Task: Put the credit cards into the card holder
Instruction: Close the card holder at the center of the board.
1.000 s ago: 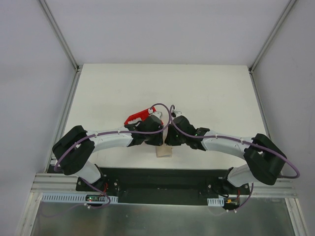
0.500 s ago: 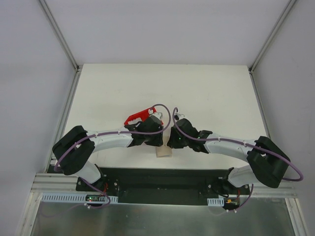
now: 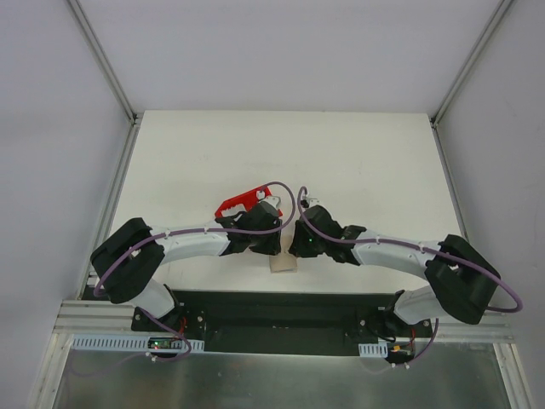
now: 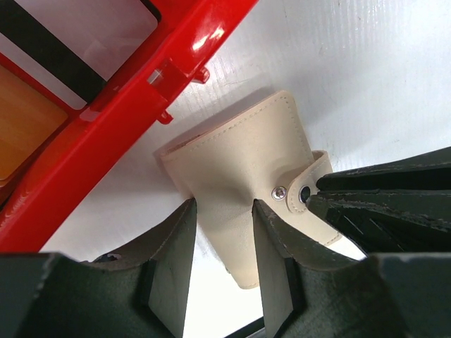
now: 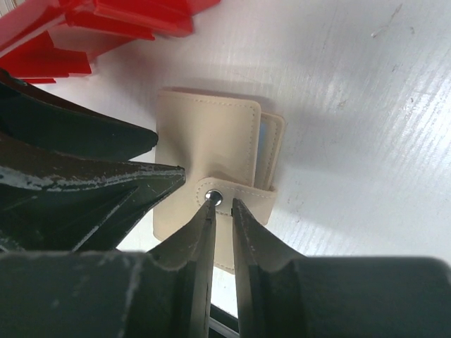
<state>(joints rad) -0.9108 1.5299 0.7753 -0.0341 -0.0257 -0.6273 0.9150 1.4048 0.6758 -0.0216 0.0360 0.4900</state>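
Overhead, you see both arms meeting at the near middle of the table [image 3: 358, 162]. The left gripper [image 3: 272, 249] and right gripper [image 3: 295, 247] sit side by side over the tan wallet [image 3: 283, 265], and the red bin [image 3: 232, 205] lies just beyond on the left. Next, your left wrist view shows its fingers [image 4: 173, 260] pinching the wallet's body between them. The bin alongside holds a white card [image 4: 99, 35] with a black stripe. Lastly, your right wrist view shows its fingers [image 5: 192, 243] almost pressed together, nipping the strap at the snap stud [image 5: 213, 198]. Pale blue lining peeks out at the wallet's right edge.
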